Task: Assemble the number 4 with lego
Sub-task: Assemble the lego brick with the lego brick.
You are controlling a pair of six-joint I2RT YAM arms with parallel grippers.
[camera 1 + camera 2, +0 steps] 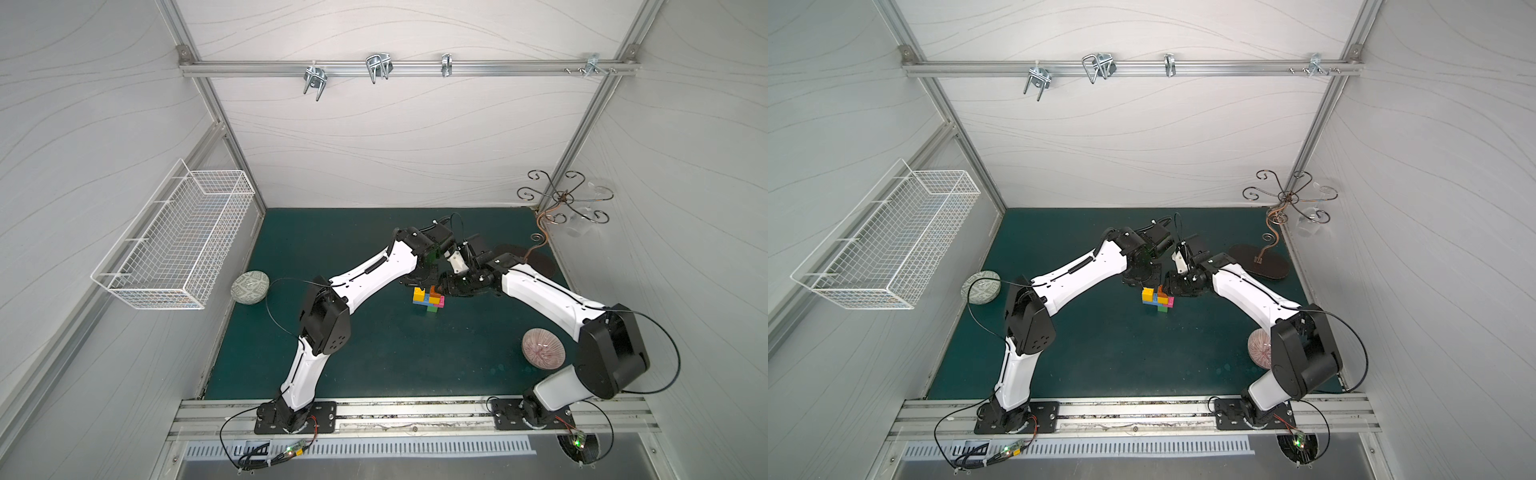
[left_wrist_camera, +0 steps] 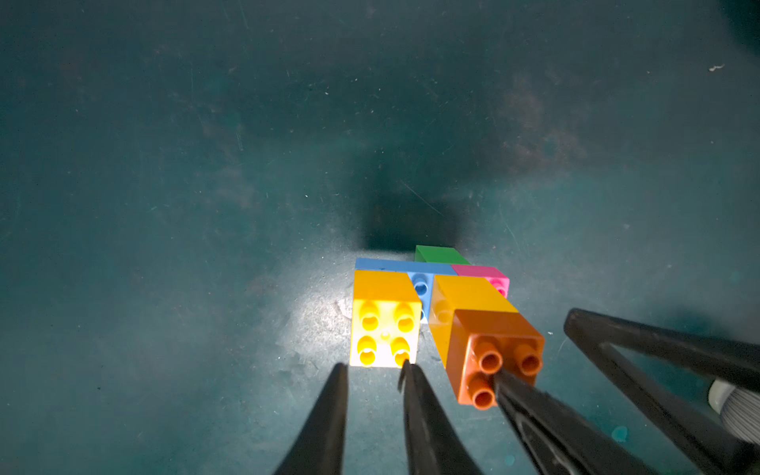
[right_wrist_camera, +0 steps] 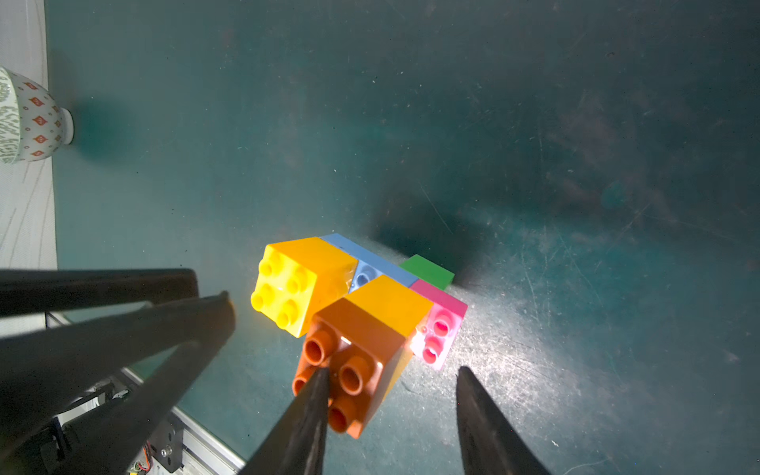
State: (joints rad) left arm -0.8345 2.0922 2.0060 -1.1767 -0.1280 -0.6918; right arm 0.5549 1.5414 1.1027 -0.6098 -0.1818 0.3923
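Observation:
The lego cluster [image 1: 429, 300] [image 1: 1158, 300] stands upright mid-mat. A blue bar [image 2: 405, 267] joins a yellow cube [image 2: 384, 329] to a column of green [image 2: 440, 255], pink [image 2: 483, 273], yellow [image 2: 469, 294] and orange [image 2: 489, 341]. My left gripper [image 2: 374, 365] [image 1: 411, 283] hovers at the lone yellow cube's studded face, its jaws slightly apart with only mat between. My right gripper [image 3: 391, 370] [image 1: 446, 289] is open at the orange cube [image 3: 362, 329]. One finger lies across the orange studs and the other is off to the pink side.
A green-patterned bowl [image 1: 249, 287] sits at the mat's left edge and a pink ribbed bowl [image 1: 543, 348] at the front right. A wire basket [image 1: 174, 237] hangs on the left wall. A scrolled metal stand [image 1: 563, 197] has its dark oval base [image 1: 536, 262] at the back right.

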